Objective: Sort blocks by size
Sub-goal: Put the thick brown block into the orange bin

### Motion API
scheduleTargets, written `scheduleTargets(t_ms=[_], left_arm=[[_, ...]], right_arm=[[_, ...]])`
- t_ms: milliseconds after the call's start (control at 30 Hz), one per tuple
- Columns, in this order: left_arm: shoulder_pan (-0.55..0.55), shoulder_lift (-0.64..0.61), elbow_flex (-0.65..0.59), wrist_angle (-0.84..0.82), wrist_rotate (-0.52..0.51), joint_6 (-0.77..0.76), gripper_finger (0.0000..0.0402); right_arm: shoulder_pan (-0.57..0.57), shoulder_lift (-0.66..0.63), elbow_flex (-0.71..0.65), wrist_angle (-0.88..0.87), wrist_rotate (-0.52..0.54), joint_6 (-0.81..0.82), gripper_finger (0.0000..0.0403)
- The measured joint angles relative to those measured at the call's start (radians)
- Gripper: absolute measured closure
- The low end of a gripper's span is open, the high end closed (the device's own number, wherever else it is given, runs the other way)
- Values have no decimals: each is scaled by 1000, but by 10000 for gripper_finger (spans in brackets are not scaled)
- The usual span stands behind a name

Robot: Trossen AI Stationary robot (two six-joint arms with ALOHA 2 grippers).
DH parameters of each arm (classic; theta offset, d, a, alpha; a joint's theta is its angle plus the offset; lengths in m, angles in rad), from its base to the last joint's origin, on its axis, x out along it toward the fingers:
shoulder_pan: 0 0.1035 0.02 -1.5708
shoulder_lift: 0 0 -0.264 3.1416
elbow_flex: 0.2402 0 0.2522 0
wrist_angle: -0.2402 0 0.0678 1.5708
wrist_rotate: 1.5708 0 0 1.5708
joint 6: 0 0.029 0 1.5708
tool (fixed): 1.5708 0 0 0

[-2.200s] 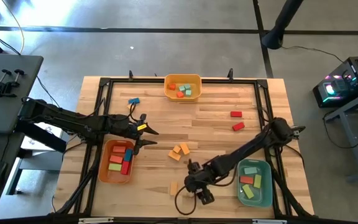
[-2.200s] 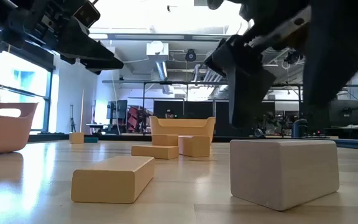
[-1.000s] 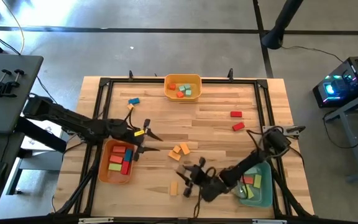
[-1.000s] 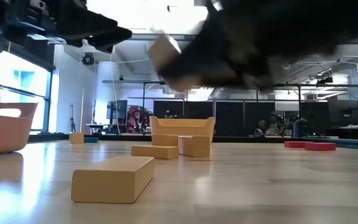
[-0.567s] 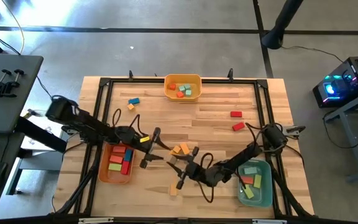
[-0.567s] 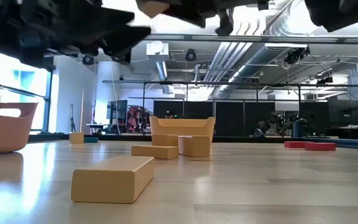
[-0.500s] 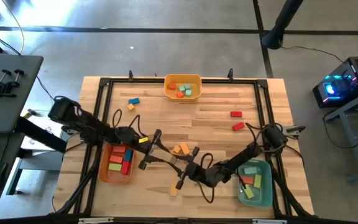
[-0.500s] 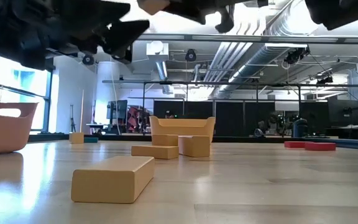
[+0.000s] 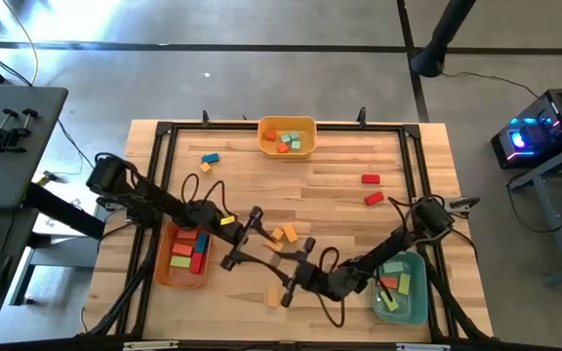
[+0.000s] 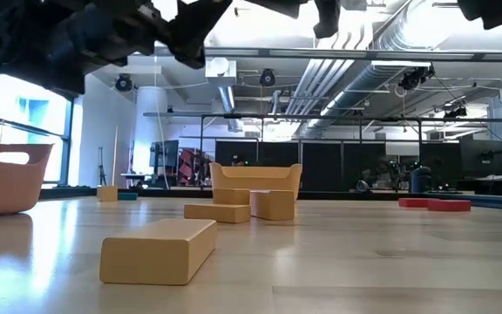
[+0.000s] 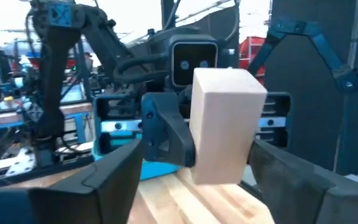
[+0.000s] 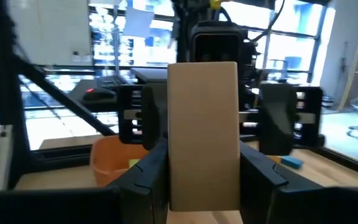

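My right gripper [image 9: 283, 263] is shut on a pale orange block [image 12: 202, 124], held high over the middle of the table near its front edge. My left gripper [image 9: 266, 246] faces it, level and open. In the left wrist view its fingers [image 11: 107, 180] stand to either side of that block [image 11: 225, 124], short of it and not touching. More orange blocks [image 9: 281, 236] lie flat on the table below, and an orange bar [image 10: 158, 250] lies nearer the front edge. In the high view the held block shows between the two grippers. My right gripper pinches the block by two opposite sides [image 12: 174, 163] between its two fingers. The fingers [image 11: 166, 134] lie level and come from the table's right toward the left arm. The block stands upright between them, lifted clear of the table.
An orange bin [image 9: 164, 273] sits at the front left, a teal bin [image 9: 420, 297] at the front right and a yellow bin [image 9: 288, 122] at the far edge, each with blocks inside. Two red blocks [image 9: 372, 188] lie at the right. A blue block [image 9: 210, 157] lies far left.
My right gripper has risen from near the table with the orange block, which is now lifted high and upright. My left gripper has moved toward the table's right and near edge, up to the right gripper, has tipped level and has opened wider.
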Motion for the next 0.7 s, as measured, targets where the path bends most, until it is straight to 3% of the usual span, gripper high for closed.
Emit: scheduleTargets(t_ms=[167,700], left_arm=[[2,7,13,-2,39,2,96],[-1,7,21,59,47,-122,119]], right_arm=[[4,0,0,-1,-6,-6,276],[-18,1,0,-48,72,43,276]])
